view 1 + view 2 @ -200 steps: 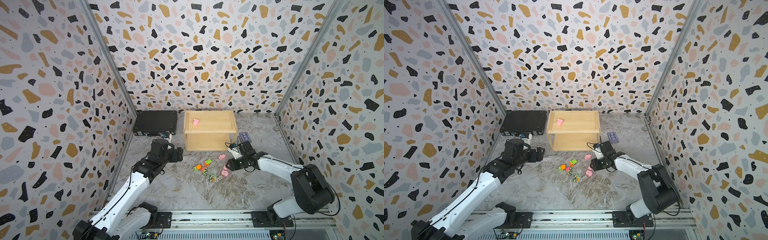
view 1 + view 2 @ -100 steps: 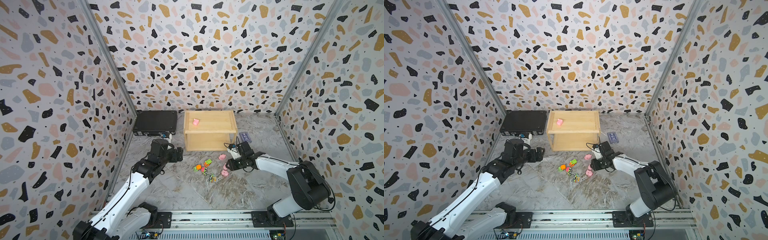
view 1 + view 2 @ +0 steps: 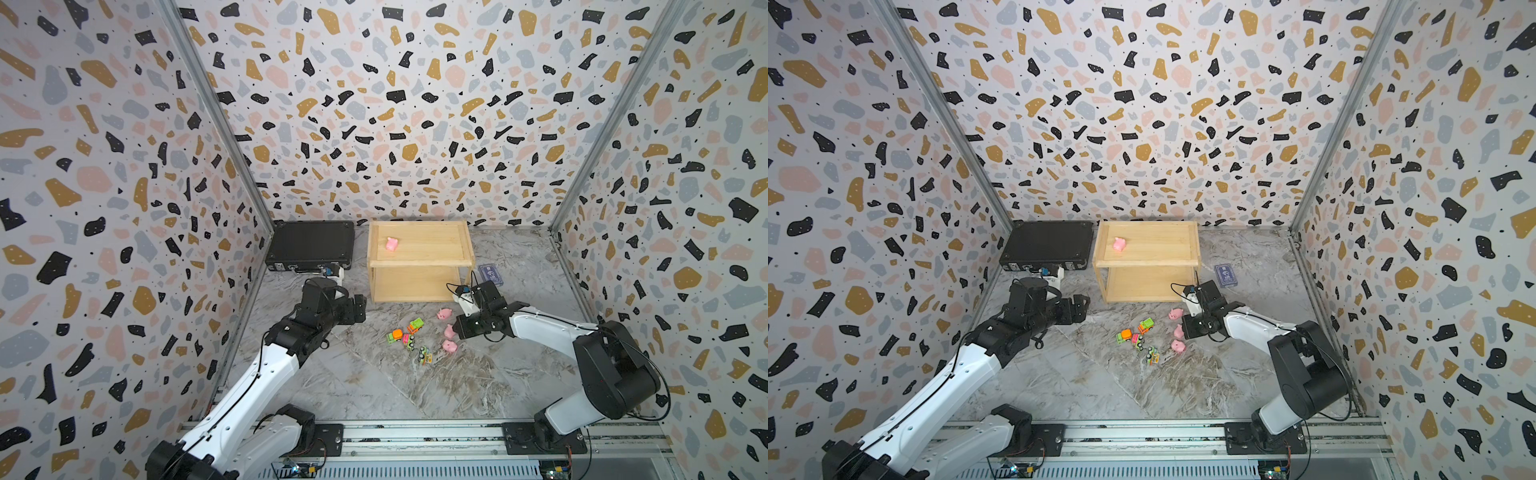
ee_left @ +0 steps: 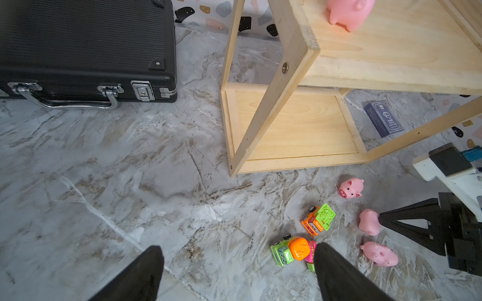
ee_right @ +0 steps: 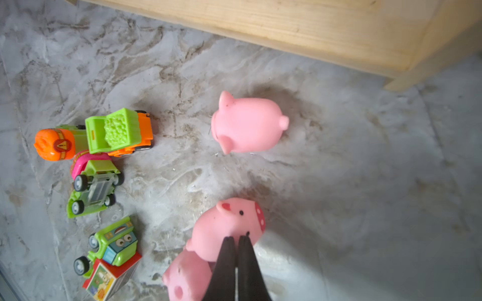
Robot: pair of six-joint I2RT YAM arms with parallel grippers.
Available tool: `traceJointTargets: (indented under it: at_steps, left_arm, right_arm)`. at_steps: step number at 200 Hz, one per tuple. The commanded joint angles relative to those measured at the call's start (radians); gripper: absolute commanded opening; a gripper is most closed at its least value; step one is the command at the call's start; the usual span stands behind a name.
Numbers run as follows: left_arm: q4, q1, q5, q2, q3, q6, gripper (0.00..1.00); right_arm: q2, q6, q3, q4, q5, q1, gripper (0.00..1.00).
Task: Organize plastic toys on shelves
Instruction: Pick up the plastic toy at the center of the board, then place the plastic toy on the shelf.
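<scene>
Top views, right claw: the right claw (image 3: pixel 456 331) sits low over the floor (image 3: pixel 374 386), its tip against the middle pig (image 3: pixel 449 331). From up here I cannot tell how far it is closed.
Top views, toys: the far pig (image 3: pixel 444 313) lies closer to the shelves (image 3: pixel 419 262) and the near pig (image 3: pixel 449 346) closer to the arm bases. The shelf pig (image 3: pixel 392 244) stands on the top tier. The toy cars (image 3: pixel 409 337) huddle just beside the pigs, on the side away from the right claw.
Top views, arms: the right arm (image 3: pixel 1250 326) reaches inward, its forearm almost level. The left arm (image 3: pixel 984 353) stretches toward the shelves, with the left claw (image 3: pixel 1081 307) above the floor, well apart from the toys and near the black case (image 3: pixel 1048 245).
Left wrist view: the left claw (image 4: pixel 237 263) is spread wide, with nothing between its fingers (image 4: pixel 140 276). It shows the right claw (image 4: pixel 381 218) side-on, tip touching the middle pig (image 4: pixel 369 225). A blue box (image 4: pixel 383 118) lies beyond the shelves (image 4: pixel 271 104).
Right wrist view: the right claw (image 5: pixel 236 241) has its fingers (image 5: pixel 224 260) pressed together with no gap, tips on the middle pig (image 5: pixel 224 224) beside its eye (whether they pinch any of it, I cannot tell). The near pig (image 5: pixel 186 278) lies just beside it. One of the toy cars (image 5: pixel 91 187) lies wheels-up, too small to make out from the top.
</scene>
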Motion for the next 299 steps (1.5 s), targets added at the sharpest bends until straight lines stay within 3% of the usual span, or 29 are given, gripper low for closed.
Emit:
traceJointTargets:
  at_steps: [1, 28, 69, 116, 179, 254, 299]
  left_arm:
    - [0.036, 0.004, -0.01, 0.001, -0.005, 0.008, 0.93]
    - [0.035, 0.003, -0.013, -0.003, -0.007, 0.008, 0.94]
    - [0.036, 0.003, -0.017, -0.004, -0.008, 0.009, 0.94]
    - [0.036, 0.003, -0.009, 0.005, -0.005, 0.007, 0.94]
    - [0.035, 0.003, -0.015, 0.003, -0.004, 0.009, 0.94]
    - [0.036, 0.004, -0.013, 0.005, -0.003, 0.012, 0.94]
    - [0.042, 0.003, -0.011, 0.007, -0.005, 0.013, 0.94]
  right_arm:
    - [-0.077, -0.017, 0.054, -0.108, 0.023, 0.004, 0.0]
    - [-0.148, -0.036, 0.099, -0.192, -0.026, 0.004, 0.0]
    - [-0.184, -0.052, 0.207, -0.289, -0.195, 0.004, 0.0]
    - [-0.178, -0.034, 0.352, -0.268, -0.346, 0.003, 0.0]
    - [-0.027, 0.007, 0.661, -0.316, -0.263, 0.003, 0.0]
    - [0.329, 0.019, 1.112, -0.475, -0.162, -0.002, 0.0]
    - [0.412, 0.018, 1.202, -0.514, -0.168, -0.001, 0.0]
